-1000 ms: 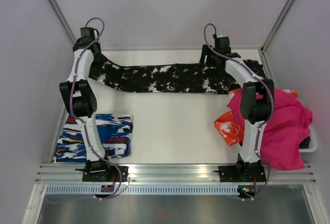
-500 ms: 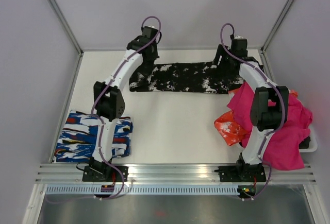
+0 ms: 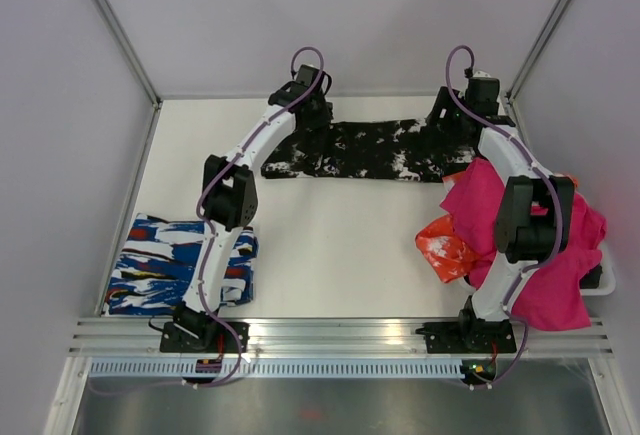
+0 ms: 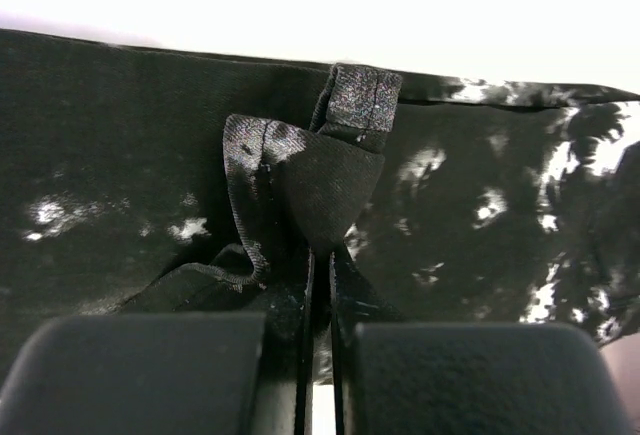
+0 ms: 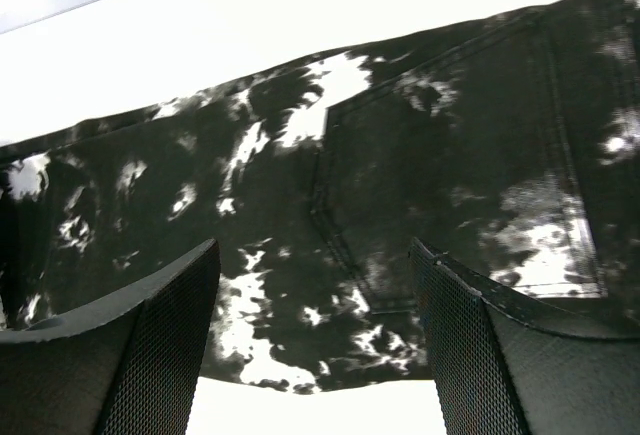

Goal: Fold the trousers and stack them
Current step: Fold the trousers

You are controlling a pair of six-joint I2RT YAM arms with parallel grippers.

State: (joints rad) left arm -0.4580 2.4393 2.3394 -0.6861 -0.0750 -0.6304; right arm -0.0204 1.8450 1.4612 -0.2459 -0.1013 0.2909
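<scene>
Swung rightward, the left gripper (image 4: 320, 270) stays clenched on the hem of the trousers (image 3: 385, 153) to double the leg over, while the right gripper (image 5: 315, 295) hangs released just above their waist.

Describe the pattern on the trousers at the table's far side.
The trousers are black with irregular white splatters, clearest in the right wrist view.

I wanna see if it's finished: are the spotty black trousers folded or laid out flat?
Partly folded: the left arm's fingers pinch one end of the trousers above the rest, which lies flat.
</scene>
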